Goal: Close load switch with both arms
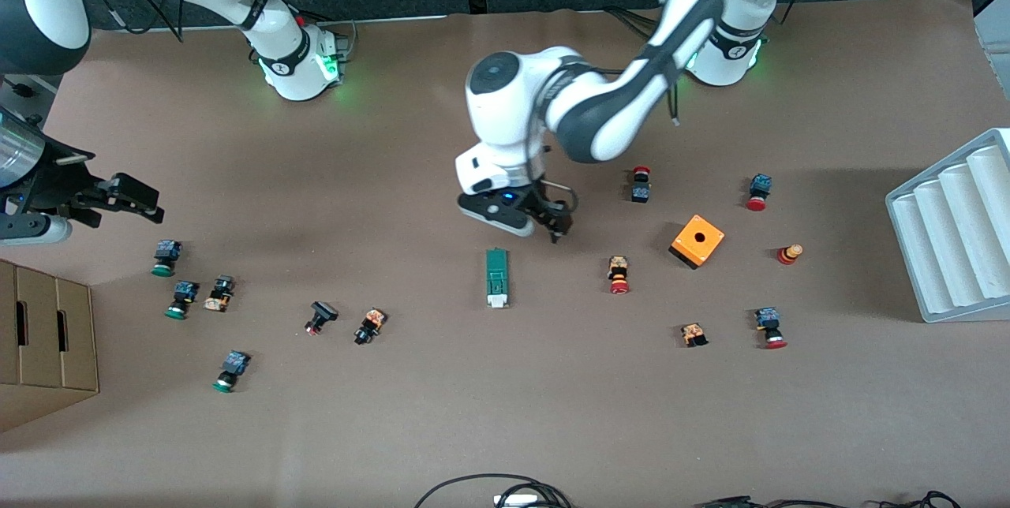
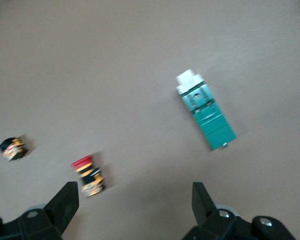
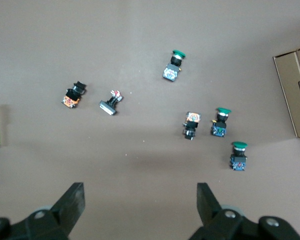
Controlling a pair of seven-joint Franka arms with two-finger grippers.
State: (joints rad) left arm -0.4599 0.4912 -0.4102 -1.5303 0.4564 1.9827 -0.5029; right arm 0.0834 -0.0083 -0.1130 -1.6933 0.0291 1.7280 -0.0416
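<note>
Load switch [image 1: 496, 278] flat on table [image 1: 505, 413], white slider toward camera, just below left gripper [image 1: 552, 228], fingers spread wide, empty. Right gripper [image 1: 118, 196] waiting high over green buttons [image 1: 164, 257], fingers apart. Risk: lone push skidding the unbraced block, or knocking red button [image 1: 619, 274] nearby.

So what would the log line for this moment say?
left gripper: open, over table beside load switch | right gripper: open, waiting | switch: untouched
</note>
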